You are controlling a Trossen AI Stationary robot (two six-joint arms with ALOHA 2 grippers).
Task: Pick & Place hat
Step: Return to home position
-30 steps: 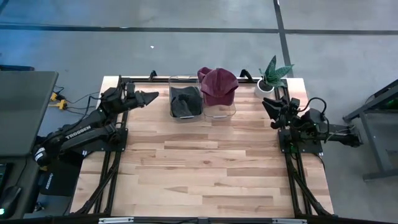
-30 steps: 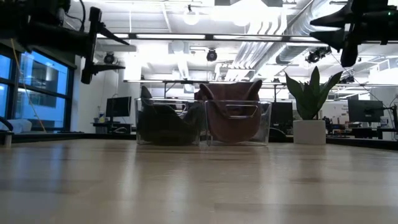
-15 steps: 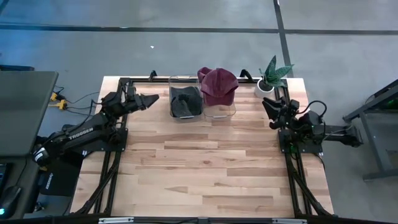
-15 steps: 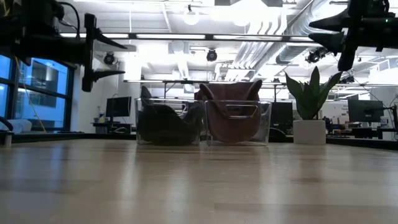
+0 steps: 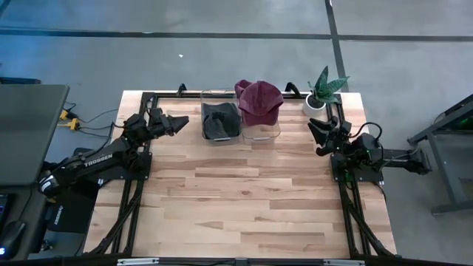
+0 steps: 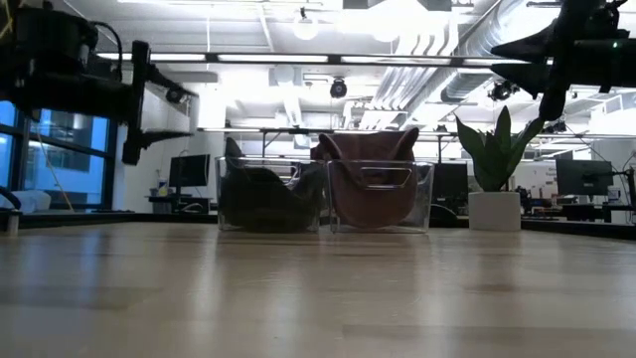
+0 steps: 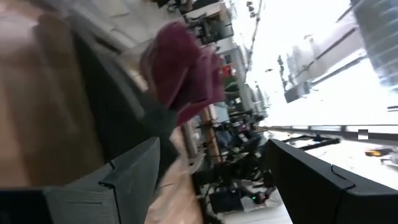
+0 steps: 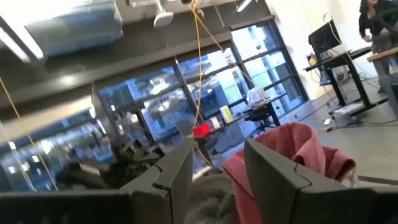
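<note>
Two clear bins stand side by side at the table's far edge. A dark hat (image 5: 219, 123) lies inside the left bin (image 5: 219, 94). A maroon hat (image 5: 259, 103) sits in the right bin (image 5: 261, 135), bulging over its far rim; it also shows in the low view as the maroon hat (image 6: 370, 184). My left gripper (image 5: 179, 123) hovers open above the table just left of the bins, fingers level and pointing at them. My right gripper (image 5: 316, 134) hovers open right of the bins, near the plant. Neither has anything between its fingers.
A potted plant (image 5: 322, 91) in a white pot stands at the far right corner, close to my right gripper. A dark frame (image 5: 148, 94) runs along the table's edges. The wooden tabletop (image 5: 244, 199) stretches bare toward the near edge.
My left gripper has sunk toward the table and rolled a little about its pointing line, staying open beside the left bin. Both hats and both bins have kept still.
</note>
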